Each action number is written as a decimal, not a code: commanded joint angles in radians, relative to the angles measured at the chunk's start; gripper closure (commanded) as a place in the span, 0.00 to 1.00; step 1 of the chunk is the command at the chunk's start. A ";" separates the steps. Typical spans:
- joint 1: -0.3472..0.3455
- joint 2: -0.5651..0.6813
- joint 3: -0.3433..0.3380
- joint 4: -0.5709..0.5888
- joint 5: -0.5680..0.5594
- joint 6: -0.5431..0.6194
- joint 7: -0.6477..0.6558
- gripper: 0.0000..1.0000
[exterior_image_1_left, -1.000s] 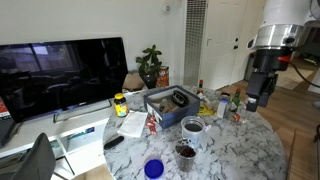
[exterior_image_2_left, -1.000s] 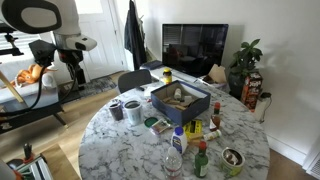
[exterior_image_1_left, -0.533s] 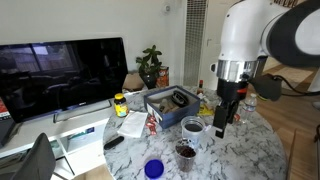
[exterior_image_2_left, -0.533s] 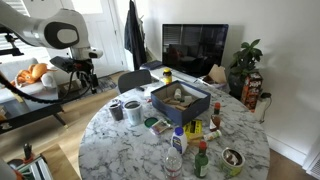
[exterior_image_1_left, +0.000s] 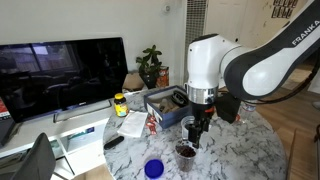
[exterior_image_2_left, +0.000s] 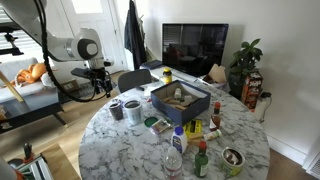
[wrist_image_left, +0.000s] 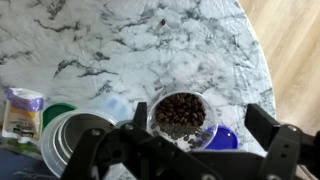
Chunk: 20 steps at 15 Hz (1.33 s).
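Marble table (exterior_image_1_left: 255, 150), round and white with grey veins, is crowded toward its far side and barer toward the near edge. Television (exterior_image_1_left: 60, 75) stands dark on a low stand beyond the table's rim, at about 10 o'clock in an exterior view. White arm (exterior_image_1_left: 215, 65) leans in from 2 o'clock and bends down over the middle of the tabletop. Blue box (exterior_image_1_left: 168, 100), open-topped with odds and ends inside, sits at 9 o'clock from the arm's wrist.

Gripper (exterior_image_1_left: 197, 138) points straight down, black, with its jaws spread wide and nothing between them. In the wrist view both fingers (wrist_image_left: 283, 150) stand well apart at the lower edge, one at 8 o'clock and one at 4 o'clock from the cup.

Plastic tub (wrist_image_left: 70, 138), round and empty-looking, sits at the cup's 9 o'clock, just beside it. A green rim shows behind the tub.

Cup (wrist_image_left: 182, 115), clear-walled and upright, is filled with dark brown lumps. It stands on bare marble near the table's near edge, just under the spread jaws. In an exterior view the cup (exterior_image_1_left: 186, 151) is at 7 o'clock from the fingertips, very close. Whether a finger touches the rim I cannot tell.

Blue lid (wrist_image_left: 226, 138) lies flat at the cup's 4 o'clock, partly behind it. Small packet (wrist_image_left: 20, 110) lies at far 9 o'clock, well apart from the cup.
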 joint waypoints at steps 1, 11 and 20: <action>0.050 0.000 -0.050 0.005 0.009 -0.001 -0.008 0.00; 0.063 0.116 -0.109 0.028 0.073 0.119 -0.082 0.00; 0.002 -0.012 -0.218 -0.105 0.160 0.162 -0.035 0.00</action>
